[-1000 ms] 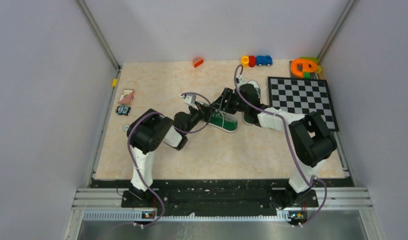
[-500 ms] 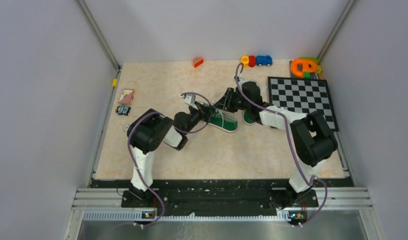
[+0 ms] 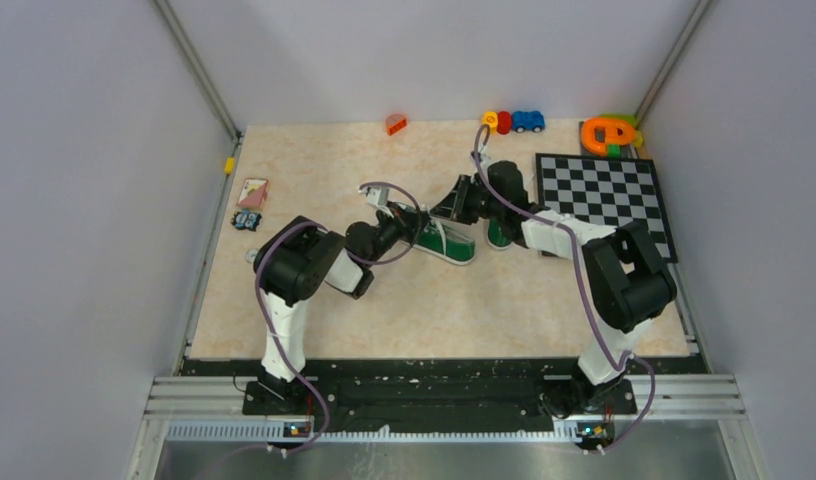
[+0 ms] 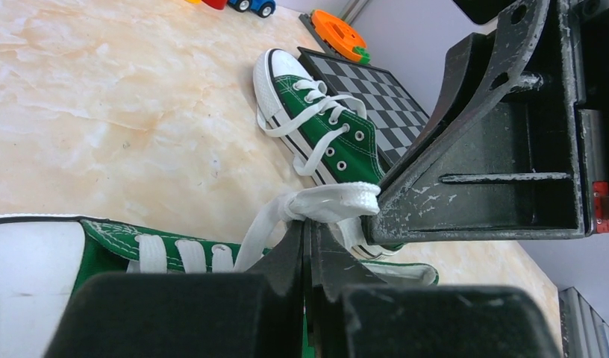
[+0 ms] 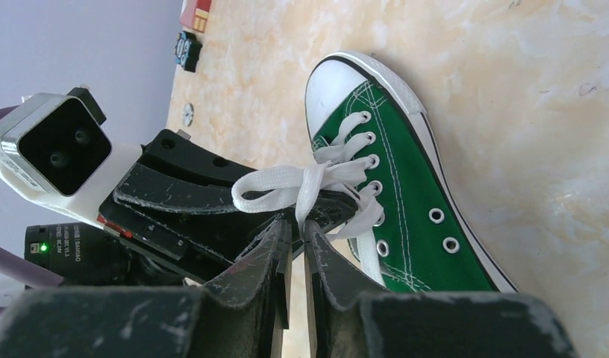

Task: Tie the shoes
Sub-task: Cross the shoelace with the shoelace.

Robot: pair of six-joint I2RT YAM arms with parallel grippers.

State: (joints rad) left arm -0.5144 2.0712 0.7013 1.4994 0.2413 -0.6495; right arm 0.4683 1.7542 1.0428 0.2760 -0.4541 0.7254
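The small dark green canvas sneaker with a white toe cap [image 5: 406, 201] lies mid-way across the beige marbled desk [image 3: 314, 170]. The second green sneaker [image 4: 328, 134] rests beside the black-and-white chequered board [image 3: 604, 195]. The left tool [image 4: 309, 233] is pressed together on the white lace [image 4: 331, 200], and the right tool [image 5: 295, 227] appears pinched on another strand. The strands are best drawn apart evenly and low, so the sneaker is not dragged. No brand can be read on either sneaker. The small white print [image 5: 63, 242] on the left arm is too fine to be read.
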